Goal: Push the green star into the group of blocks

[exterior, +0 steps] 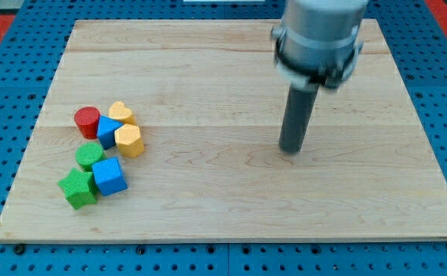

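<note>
My tip rests on the wooden board right of centre, far from every block. All blocks sit in one cluster at the view's left. The green block at the cluster's bottom left looks like the star and touches a blue cube. A second, rounder green block lies just above them. Above that are a blue block, a yellow hexagon-like block, a yellow heart and a red cylinder.
The arm's grey body hangs over the board's upper right. The board lies on a blue perforated base.
</note>
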Controlling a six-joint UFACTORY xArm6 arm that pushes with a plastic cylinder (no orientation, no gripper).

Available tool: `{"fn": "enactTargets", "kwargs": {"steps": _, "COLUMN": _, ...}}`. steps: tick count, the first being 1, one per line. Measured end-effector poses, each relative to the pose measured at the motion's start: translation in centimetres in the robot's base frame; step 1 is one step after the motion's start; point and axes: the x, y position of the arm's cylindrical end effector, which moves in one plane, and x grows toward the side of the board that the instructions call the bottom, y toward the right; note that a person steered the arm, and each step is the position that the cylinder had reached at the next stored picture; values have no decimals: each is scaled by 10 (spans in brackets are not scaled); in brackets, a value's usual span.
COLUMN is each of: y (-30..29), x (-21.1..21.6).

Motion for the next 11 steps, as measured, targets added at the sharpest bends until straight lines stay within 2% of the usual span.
{"fn": "enactTargets", "kwargs": {"steps": 1, "y": -63, "x": 83}}
{"fn": "enactTargets", "kwargs": {"steps": 2, "y": -87, "x": 92}}
{"fn": "enactTargets", "kwargs": {"steps": 4, "y": -262, "x": 91}}
{"fn": "enactTargets", "kwargs": {"steps": 5, "y": -279, "x": 48}}
{"fn": "enactTargets", "kwargs": {"steps": 6, "y": -270, "x": 19}}
{"fn": "enactTargets", "kwargs": {"steps": 9, "y": -270, "x": -46}}
{"fn": "enactTargets", "kwargs": {"steps": 10, "y": -277, "x": -54}}
{"fn": "enactTargets", "kwargs": {"steps": 11, "y": -320, "x": -54}}
